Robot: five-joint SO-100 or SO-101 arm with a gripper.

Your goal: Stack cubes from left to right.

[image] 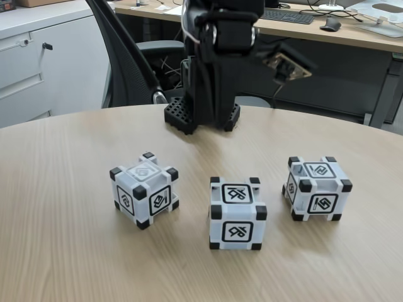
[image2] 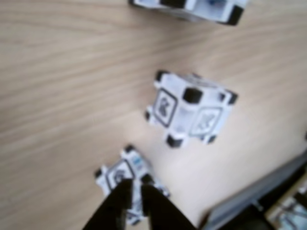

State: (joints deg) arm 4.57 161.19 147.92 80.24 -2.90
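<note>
Three white cubes with black corner blocks stand apart in a row on the round wooden table (image: 63,251) in the fixed view: the left cube (image: 144,189), the middle cube (image: 237,214) nearest the front, and the right cube (image: 317,188). The black arm (image: 217,63) is folded up at the table's back, well away from them. In the wrist view my gripper (image2: 135,188) enters from the bottom, low above the table, its black fingers (image2: 112,211) almost together with nothing held. One cube (image2: 116,172) lies partly behind the fingertips, another cube (image2: 189,110) sits mid-frame, and a third cube (image2: 192,7) is cut by the top edge.
The arm's black base (image: 179,116) sits at the table's far edge. Behind the table stand a black office chair (image: 126,56), a white cabinet (image: 38,63) and a desk with a keyboard (image: 286,16). The table edge (image2: 254,199) shows at the wrist view's bottom right.
</note>
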